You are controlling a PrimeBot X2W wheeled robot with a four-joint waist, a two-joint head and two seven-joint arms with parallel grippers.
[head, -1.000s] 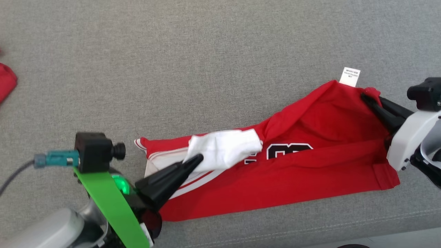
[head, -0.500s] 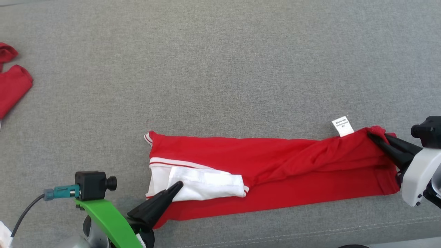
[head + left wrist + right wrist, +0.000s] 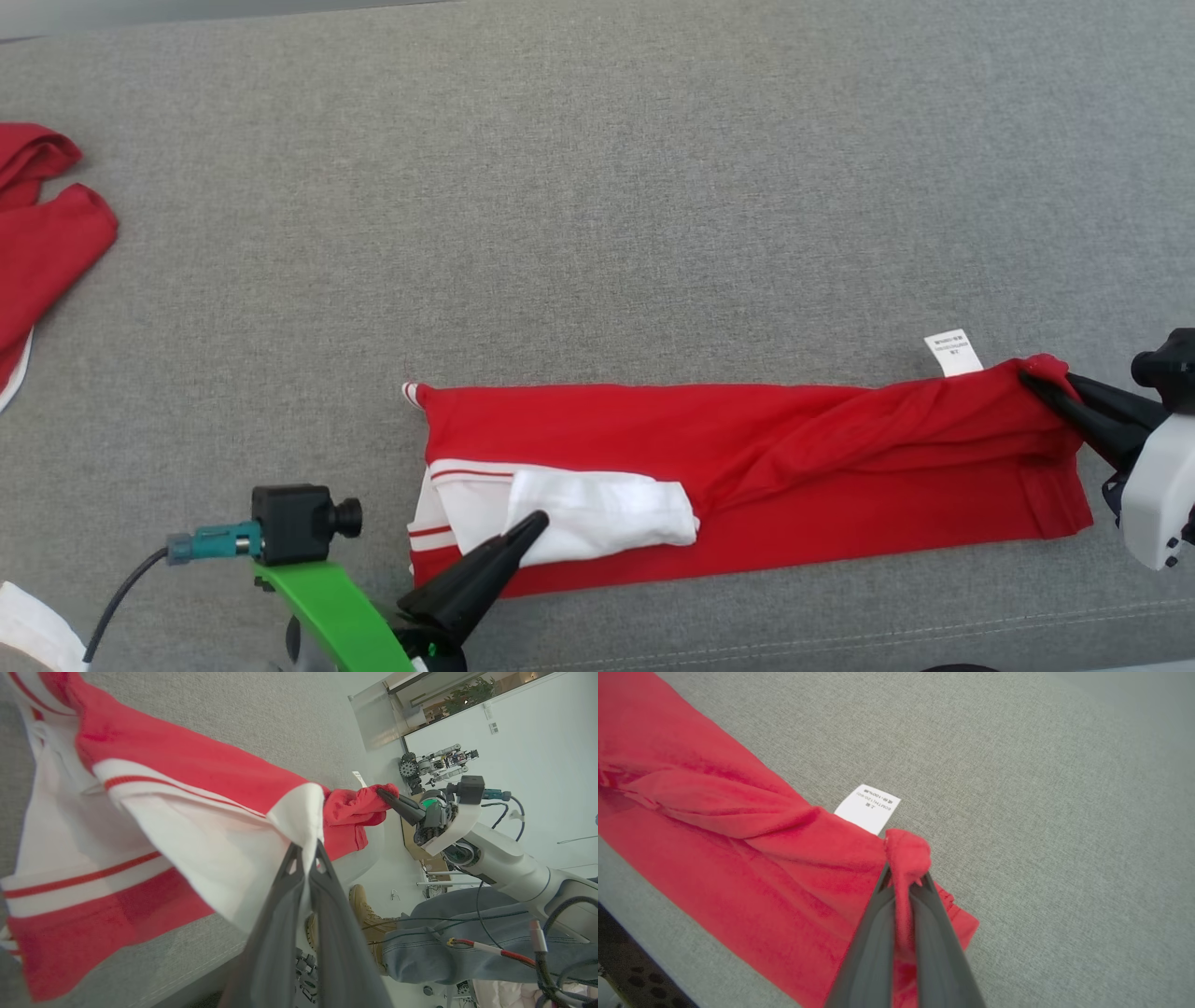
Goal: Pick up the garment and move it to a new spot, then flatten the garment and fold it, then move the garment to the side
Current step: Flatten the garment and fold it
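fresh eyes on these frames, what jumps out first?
A red garment lies stretched in a long band across the near part of the grey surface. It is pinched at both ends: the left gripper is shut on its white part, and the right gripper is shut on the bunched red corner beside the white label. A second red cloth lies at the head view's left edge.
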